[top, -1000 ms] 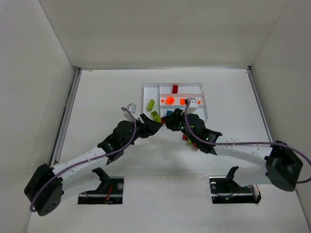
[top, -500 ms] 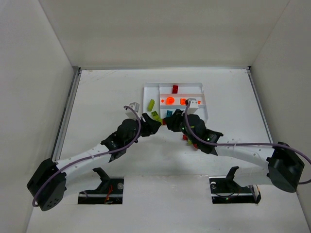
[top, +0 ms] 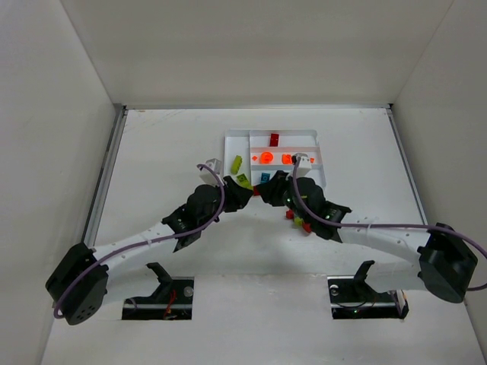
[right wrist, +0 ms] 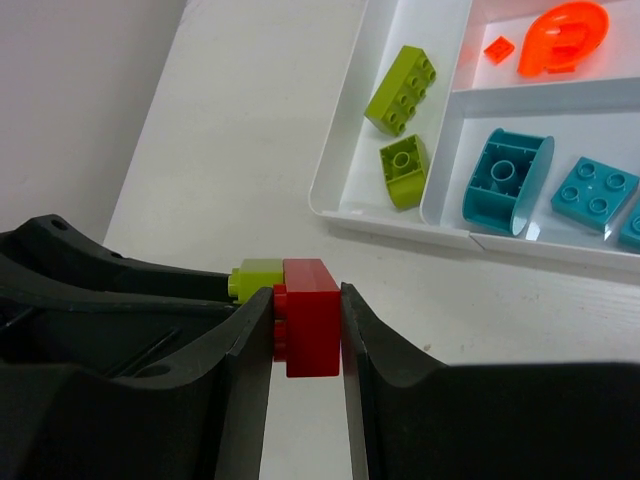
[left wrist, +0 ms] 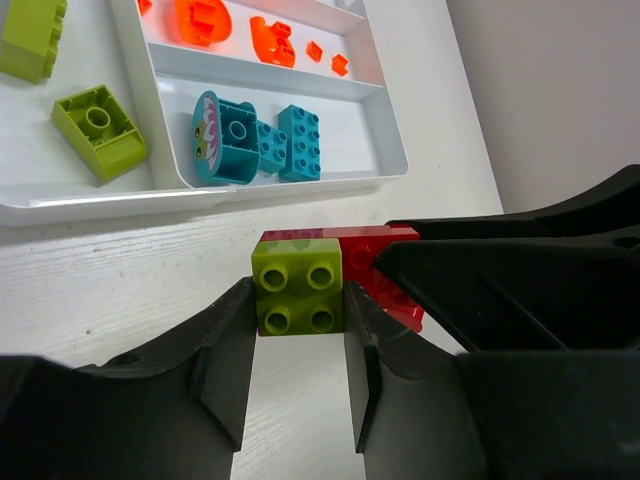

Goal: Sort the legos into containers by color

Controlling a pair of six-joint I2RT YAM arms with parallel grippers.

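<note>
Clamping from opposite sides, the left fingers point(left wrist: 232, 345) are closed on a lime green brick point(left wrist: 297, 285) and the right fingers point(right wrist: 255, 345) are closed on a red brick point(right wrist: 308, 310). The two bricks are joined to each other. This reads as a separating grip. Each colour belongs in a different compartment, so I judge that each arm pins its own brick so the pair can be pulled or twisted apart. The pair is held above about the middle of the surface point(top: 167, 152), just on the near side of the white tray point(left wrist: 250, 192), which lies toward the far edge, a little right of centre. The bricks are lifted, not resting.

The green brick is a two-by-two, and its four studs face back along the left fingers toward that wrist's camera. A dark red strip shows along its upper edge there, so the red brick seems to run on behind it, with the green one probably pressed onto its studded face. The pair's long axis runs from one arm toward the other, roughly parallel to the tray's near rim. Its green end points toward the surface's left edge and its red end toward the right.

In the tray, lime pieces point(right wrist: 402, 88) lie in the tall section and teal pieces point(left wrist: 240, 140) in the nearest long one. Orange pieces point(top: 266, 158) lie in the middle one and a second red brick point(top: 274, 139) in the farthest.
</note>
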